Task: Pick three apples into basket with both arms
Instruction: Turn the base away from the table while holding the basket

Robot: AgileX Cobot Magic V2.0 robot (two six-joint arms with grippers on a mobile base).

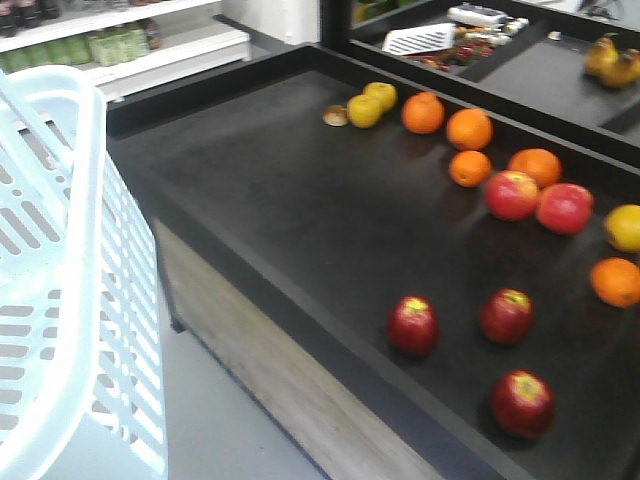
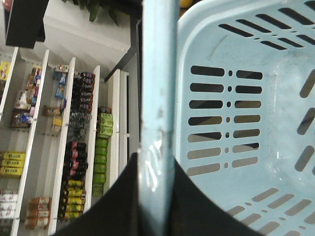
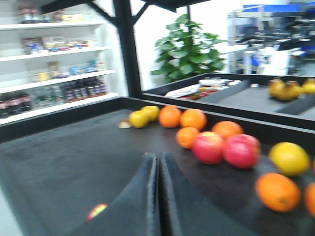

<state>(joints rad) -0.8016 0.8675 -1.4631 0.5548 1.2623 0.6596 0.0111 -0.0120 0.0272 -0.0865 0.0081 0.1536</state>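
A shop aisle with stocked shelves (image 2: 74, 147) borders a black worktop (image 1: 270, 210) with a raised rim. Three dark red apples (image 1: 413, 325) (image 1: 507, 316) (image 1: 522, 403) lie apart from one another on the near right part of the worktop, none inside the basket (image 1: 75, 230), which occupies the left edge of the front view, beside the worktop. Farther back, two brighter red apples (image 1: 512, 195) (image 1: 565, 208) touch each other among oranges (image 1: 469, 129) and yellow fruit (image 1: 365, 110). The left jaws appear to pinch the basket's hoop handle (image 2: 158, 88), which runs between them; the contact faces are hidden. The right jaws are pressed together with nothing between them, pointing across the worktop toward the fruit.
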